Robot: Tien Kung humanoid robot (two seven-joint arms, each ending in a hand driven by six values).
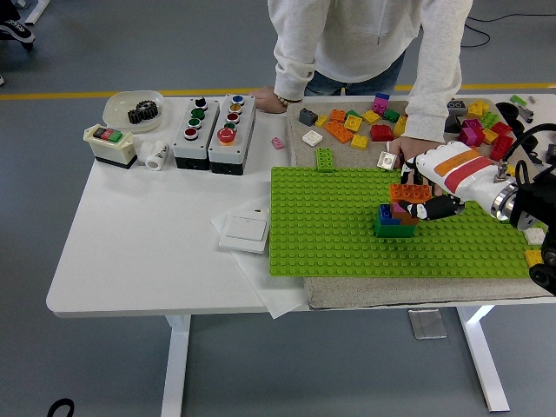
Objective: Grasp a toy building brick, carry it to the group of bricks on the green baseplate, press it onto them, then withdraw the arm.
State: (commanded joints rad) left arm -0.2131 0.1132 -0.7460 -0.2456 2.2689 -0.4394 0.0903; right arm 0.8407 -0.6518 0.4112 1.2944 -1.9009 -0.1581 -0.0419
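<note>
Nearest the table's front edge, the white table (130,261) carries a sheet of paper with a white wall switch (243,232) on it, just left of the green baseplate (330,226). The baseplate rests on a grey cloth mat (391,291) that shows along its near side.

On the baseplate, right of centre, stands the group of bricks (395,217): a green brick at the base, with blue, magenta and brown pieces above it. The orange brick (411,192) sits at the top of this group. The right hand (432,193), white with an orange stripe and dark fingers (439,207), is closed around the orange brick, pinching it from the right side. Whether the brick is fully seated on the studs cannot be determined. The left arm is out of view.

A single small green brick (324,159) stands at the baseplate's far edge, well apart from the group.

Beyond the baseplate lies a loose pile of bricks (356,123) in orange, yellow, red, grey and white; a second pile (485,122) lies at the far right.

At the far left is a white bowl (132,109) containing black gears. Near it are a green-and-red switch box (110,143) and two grey push-button boxes (213,132).

A person in a light sweatshirt (365,35) stands at the far side. One of the person's hands (269,100) rests on the table beside the button boxes; the other hand (407,149) reaches down just behind the right hand.
</note>
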